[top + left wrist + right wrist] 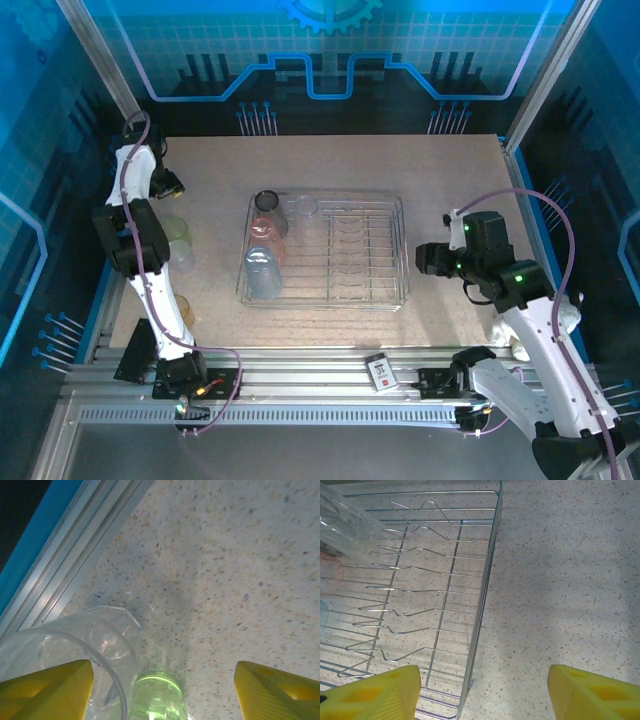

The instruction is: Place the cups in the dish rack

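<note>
Top view
- Dish rack [325, 292] sits mid-frame on the speckled table [450, 170], long side running left to right.
- Four cups are in the rack, all at its left end: smoky grey cup [267, 203] at the upper left corner, pink cup [265, 229] just below it, light blue cup [263, 273] lower still. A clear cup [303, 208] lies right of the grey one.
- The plate dividers on the right half of the rack hold nothing.
- Three cups are out on the table at frame left, well apart from the rack: pale green cup [180, 240] beside the left arm's elbow, a second clear cup just below it, and amber cup [183, 312] lower down, partly behind that arm.
- A small black-and-white card [381, 371] lies on the rail at bottom centre.

Left wrist view
- Left gripper [162, 692] has its yellow fingers [45, 692] spread wide at the bottom corners, with nothing clamped.
- The pale green cup stands between them at bottom centre, clear of the right finger.
- A second clear tumbler [75, 647] is at lower left, its rim against or just beside the left finger; I cannot tell which.
- An aluminium rail [75, 545] crosses the upper left.

Right wrist view
- Right gripper [482, 695] is spread open and empty, over the rack's right side wire, which runs down between the fingers.
- Bare table fills the right half. The dividers are at left, with the rims of the clear, pink and blue cups at the left edge.
</note>
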`<action>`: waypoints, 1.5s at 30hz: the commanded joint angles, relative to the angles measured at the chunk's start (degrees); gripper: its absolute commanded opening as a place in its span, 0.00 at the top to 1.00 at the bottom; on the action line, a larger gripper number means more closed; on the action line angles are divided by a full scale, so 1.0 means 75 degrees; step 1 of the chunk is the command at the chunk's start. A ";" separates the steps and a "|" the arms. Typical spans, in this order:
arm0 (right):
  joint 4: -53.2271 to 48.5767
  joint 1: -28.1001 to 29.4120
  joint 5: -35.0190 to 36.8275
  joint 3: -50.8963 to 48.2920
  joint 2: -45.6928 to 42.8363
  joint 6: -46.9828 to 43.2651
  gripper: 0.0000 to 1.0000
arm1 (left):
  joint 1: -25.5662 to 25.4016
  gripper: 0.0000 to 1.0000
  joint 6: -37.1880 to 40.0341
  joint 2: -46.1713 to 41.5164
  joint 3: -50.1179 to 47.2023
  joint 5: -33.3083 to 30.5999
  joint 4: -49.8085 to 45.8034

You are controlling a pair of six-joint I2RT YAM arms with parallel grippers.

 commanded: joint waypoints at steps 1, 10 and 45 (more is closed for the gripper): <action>-0.0038 -0.0097 -0.0078 0.0324 0.0027 -0.0117 0.32 | 0.0173 0.27 -0.0134 -0.0058 -0.0329 0.0099 0.0149; -0.0040 -0.0097 -0.0095 0.0284 -0.0014 -0.0061 0.34 | 0.0240 0.34 -0.0095 -0.0284 -0.0951 0.0113 0.0542; -0.0120 -0.0091 -0.0010 0.0397 -0.0398 0.0360 0.38 | 0.0307 1.00 0.0174 -0.2146 -0.2147 -0.0133 0.1979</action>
